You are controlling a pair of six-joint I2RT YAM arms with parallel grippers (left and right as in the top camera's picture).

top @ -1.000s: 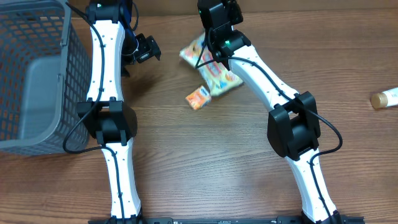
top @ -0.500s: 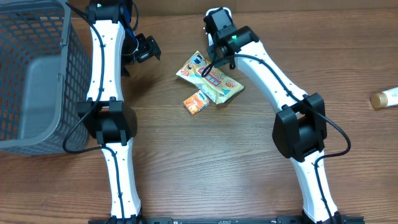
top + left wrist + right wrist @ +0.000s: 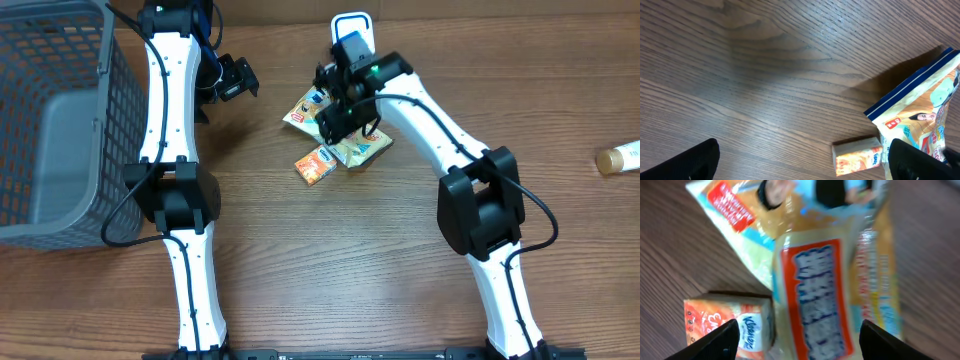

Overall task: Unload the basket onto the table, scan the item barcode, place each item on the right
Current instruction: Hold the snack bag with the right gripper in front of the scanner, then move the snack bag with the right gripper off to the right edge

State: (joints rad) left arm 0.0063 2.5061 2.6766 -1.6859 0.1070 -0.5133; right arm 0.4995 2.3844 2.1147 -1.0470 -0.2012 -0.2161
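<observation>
Right gripper (image 3: 337, 108) jaws spread, hovering over snack packet (image 3: 815, 285), gripping nothing.
Packet lies flat on table (image 3: 330, 270); small orange box (image 3: 316, 165) just beside its edge. Left gripper (image 3: 802, 161) also spread wide, empty, nearby.

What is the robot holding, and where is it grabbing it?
Nothing. The right gripper has its fingers spread apart above the snack bag, and the left gripper is open too.
</observation>
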